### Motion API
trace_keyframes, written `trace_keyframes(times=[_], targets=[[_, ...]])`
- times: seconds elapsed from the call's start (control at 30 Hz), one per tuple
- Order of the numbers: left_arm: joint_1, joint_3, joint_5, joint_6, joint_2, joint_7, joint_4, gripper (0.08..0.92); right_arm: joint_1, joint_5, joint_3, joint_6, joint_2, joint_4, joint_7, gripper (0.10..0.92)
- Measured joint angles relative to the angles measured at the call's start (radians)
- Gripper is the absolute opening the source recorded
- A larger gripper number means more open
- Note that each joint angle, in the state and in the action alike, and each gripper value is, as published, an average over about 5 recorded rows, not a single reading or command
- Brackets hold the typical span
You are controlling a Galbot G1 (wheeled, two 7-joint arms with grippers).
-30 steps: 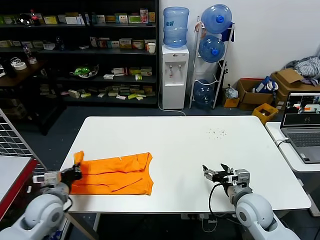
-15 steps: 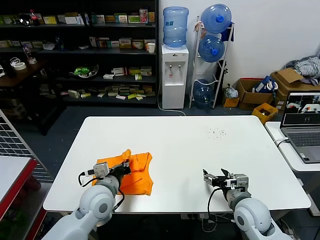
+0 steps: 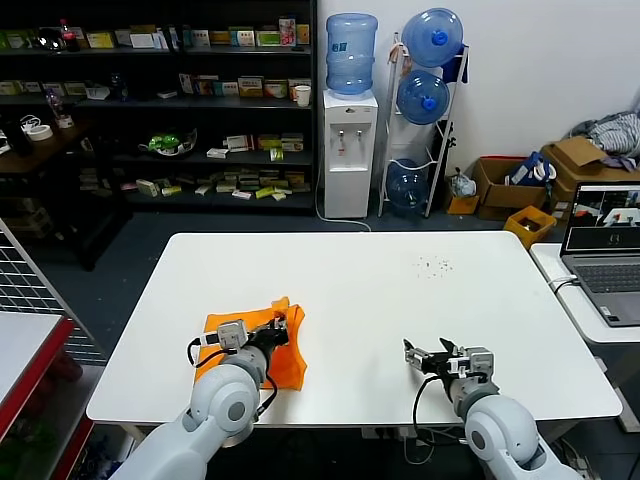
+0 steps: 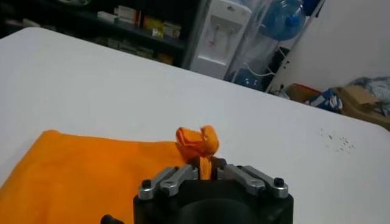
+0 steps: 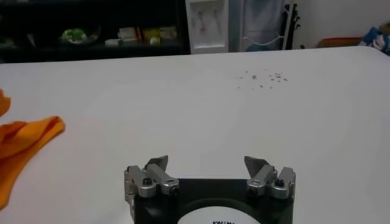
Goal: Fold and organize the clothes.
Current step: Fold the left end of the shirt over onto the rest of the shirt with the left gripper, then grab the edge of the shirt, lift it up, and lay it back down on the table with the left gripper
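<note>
The orange T-shirt [image 3: 255, 340] lies at the near left of your white table [image 3: 400, 300], one end doubled over the rest. Your left gripper [image 4: 207, 171] sits narrow, a bunched edge of cloth pinched between its fingers, evidently carrying that edge across for a fold. Your right gripper [image 5: 209, 171] waits wide apart and empty, near the front edge.

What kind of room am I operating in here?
Probably an office or lab storeroom: dark shelves stocked with small boxed goods, a water dispenser beside a rack of spare water bottles, and cardboard boxes along the wall.
</note>
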State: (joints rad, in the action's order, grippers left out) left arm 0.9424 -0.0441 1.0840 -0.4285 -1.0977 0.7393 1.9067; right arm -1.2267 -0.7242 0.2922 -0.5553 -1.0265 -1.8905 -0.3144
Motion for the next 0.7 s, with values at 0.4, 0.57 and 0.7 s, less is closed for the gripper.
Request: trace_keyframes(times=[0.4, 0.57, 0.7], targets=[[0.039, 0.059, -0.015, -0.007, 0.060, -0.056, 0.038, 0.597, -0.006, -0.001, 0.007, 0.004, 0.007, -0.004, 0.006, 0.823], [0.112, 0.142, -0.063, 0.009, 0.146, -0.153, 0.022, 0.744, -0.003, -0.001, 0.003, 0.007, 0.005, -0.002, 0.010, 0.823], [0.180, 0.209, -0.097, 0.028, 0.214, -0.259, -0.008, 0.811, 0.003, 0.000, -0.004, 0.007, 0.000, 0.001, 0.011, 0.823]])
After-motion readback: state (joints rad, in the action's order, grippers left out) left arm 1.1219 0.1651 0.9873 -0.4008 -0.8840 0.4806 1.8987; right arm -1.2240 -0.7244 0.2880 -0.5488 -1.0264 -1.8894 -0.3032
